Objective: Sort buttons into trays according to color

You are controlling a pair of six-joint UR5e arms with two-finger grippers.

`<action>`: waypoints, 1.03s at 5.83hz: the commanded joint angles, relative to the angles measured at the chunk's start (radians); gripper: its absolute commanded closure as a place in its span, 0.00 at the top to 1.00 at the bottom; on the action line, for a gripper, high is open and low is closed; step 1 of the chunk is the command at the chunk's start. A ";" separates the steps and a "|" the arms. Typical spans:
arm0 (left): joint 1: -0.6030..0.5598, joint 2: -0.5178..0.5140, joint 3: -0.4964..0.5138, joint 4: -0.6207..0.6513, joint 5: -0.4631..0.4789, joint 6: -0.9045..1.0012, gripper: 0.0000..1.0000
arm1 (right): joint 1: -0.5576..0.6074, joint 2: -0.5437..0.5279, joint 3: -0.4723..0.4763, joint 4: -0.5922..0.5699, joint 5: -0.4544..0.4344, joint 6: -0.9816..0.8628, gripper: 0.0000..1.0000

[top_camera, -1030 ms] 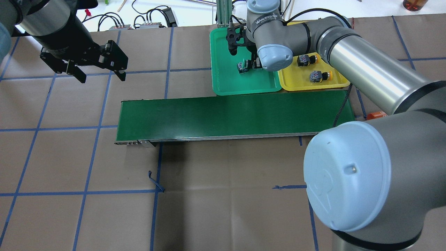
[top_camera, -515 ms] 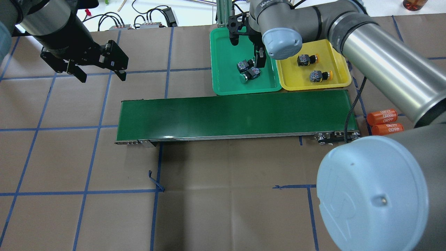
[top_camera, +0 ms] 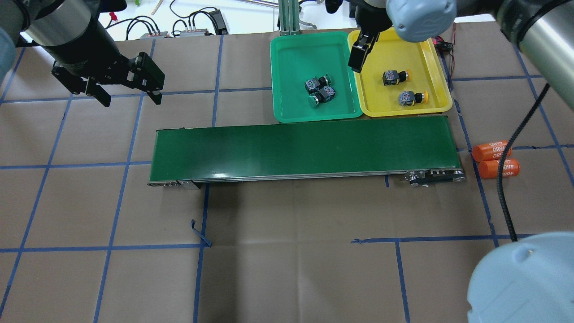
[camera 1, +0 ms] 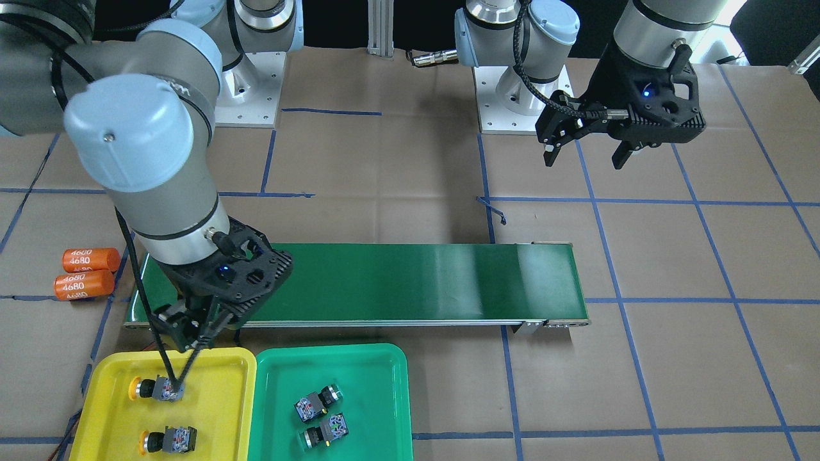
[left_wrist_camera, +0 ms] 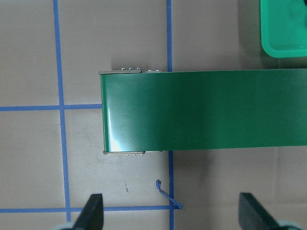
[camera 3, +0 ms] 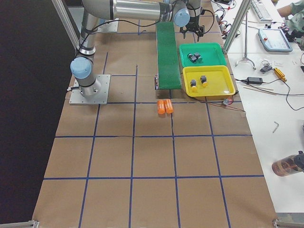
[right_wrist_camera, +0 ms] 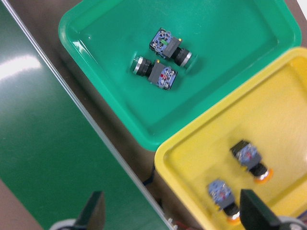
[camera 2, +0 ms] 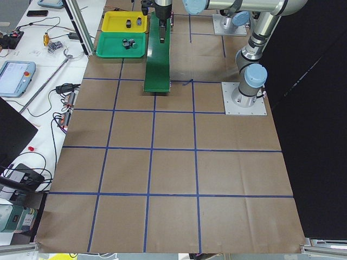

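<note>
Sorting looks finished: two green-capped buttons [top_camera: 316, 83] lie in the green tray [top_camera: 287, 54] and two yellow-capped buttons [top_camera: 394, 77] in the yellow tray [top_camera: 426, 49], upper right of the overhead view. The right hand [camera 1: 192, 336] hangs released and empty over the trays; the left hand [top_camera: 131, 99], upper left, is released too. The next move probably needs only a lift clear.

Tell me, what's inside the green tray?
The green tray holds two green-capped buttons on their sides, close together: the far button and the near button. Nothing covers the tray from overhead; only the floor beneath the buttons is hidden.
</note>
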 commanded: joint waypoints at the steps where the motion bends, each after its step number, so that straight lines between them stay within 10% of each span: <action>1: 0.001 0.000 0.000 0.000 -0.002 0.000 0.98 | -0.028 -0.131 0.001 0.313 0.003 0.440 1.00; 6: 0.002 0.002 0.000 0.002 -0.002 -0.003 0.98 | -0.063 -0.358 0.145 0.396 -0.003 0.822 1.00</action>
